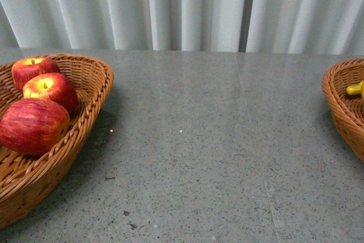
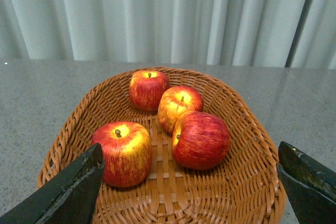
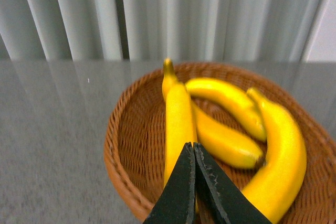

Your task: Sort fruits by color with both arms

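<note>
Several red apples streaked with yellow lie in a brown wicker basket [image 2: 247, 124]; the nearest two are at the left [image 2: 123, 153] and the middle [image 2: 202, 140]. My left gripper [image 2: 190, 150] is open and empty, its black fingers [image 2: 68, 192] spread just before the basket's near rim. Three of these apples [image 1: 34, 124] show in the front view at the far left. Several yellow bananas [image 3: 178, 119] lie in a second wicker basket [image 3: 123, 145]. My right gripper [image 3: 193, 148] is shut and empty above them. Neither arm shows in the front view.
The grey speckled table [image 1: 193, 140] stretches between the apple basket [image 1: 91, 106] at the left and the banana basket [image 1: 341, 106] at the right edge, where a banana tip [image 1: 355, 89] pokes up. A pleated white curtain [image 1: 182, 9] hangs behind the table.
</note>
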Robot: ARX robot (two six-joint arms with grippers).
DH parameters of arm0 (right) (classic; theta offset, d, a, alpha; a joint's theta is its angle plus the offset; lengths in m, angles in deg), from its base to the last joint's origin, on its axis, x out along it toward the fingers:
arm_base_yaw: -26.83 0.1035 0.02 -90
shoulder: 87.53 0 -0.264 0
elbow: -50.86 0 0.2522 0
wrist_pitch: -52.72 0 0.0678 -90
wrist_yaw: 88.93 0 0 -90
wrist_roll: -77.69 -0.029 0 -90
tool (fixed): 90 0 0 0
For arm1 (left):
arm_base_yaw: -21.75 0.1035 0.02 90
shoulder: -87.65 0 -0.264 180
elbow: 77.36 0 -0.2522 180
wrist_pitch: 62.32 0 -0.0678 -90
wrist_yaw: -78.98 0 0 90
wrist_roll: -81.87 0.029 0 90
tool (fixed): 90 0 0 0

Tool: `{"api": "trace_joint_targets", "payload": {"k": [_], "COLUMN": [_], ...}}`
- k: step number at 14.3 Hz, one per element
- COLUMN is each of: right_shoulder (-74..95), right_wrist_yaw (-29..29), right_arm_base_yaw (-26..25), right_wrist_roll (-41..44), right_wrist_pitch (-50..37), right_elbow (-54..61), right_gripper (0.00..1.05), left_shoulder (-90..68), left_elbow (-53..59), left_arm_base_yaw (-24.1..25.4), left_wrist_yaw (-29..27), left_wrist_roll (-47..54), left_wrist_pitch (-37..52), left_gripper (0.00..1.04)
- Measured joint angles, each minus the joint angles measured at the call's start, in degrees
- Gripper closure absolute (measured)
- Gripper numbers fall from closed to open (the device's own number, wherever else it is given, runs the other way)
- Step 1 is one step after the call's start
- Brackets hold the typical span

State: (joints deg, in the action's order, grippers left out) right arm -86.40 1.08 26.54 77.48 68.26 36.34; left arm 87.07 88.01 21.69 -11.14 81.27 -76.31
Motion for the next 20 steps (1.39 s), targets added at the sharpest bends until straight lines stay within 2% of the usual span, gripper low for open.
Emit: {"api": "trace_joint_targets", "payload": {"k": [1,8,16,20], "right_shoulder": [-0.9,-0.9,-0.9,-0.9], "right_wrist_yaw": [0.0,0.0,0.0,0.0], "right_arm_base_yaw": [0.0,0.0,0.0,0.0], "right_wrist_roll": [0.0,0.1,0.1,0.1], "right_wrist_pitch": [-2.6,-1.6,-1.6,-1.5], "right_elbow": [-0.2,0.0,0.0,0.0], "right_gripper": [1.03,1.01,0.05,0.06], "left_shoulder": [0.0,0.0,0.0,0.0], "left_elbow": [0.0,0.0,0.0,0.0], "left_arm_base_yaw": [0.0,0.0,0.0,0.0], "left_wrist_yaw": [0.2,0.1,0.1,0.1], "left_wrist_roll": [0.0,0.0,0.0,0.0], "left_wrist_pitch": [0.0,0.0,0.0,0.0], "left_gripper": [0.07,0.07,0.07,0.07]}}
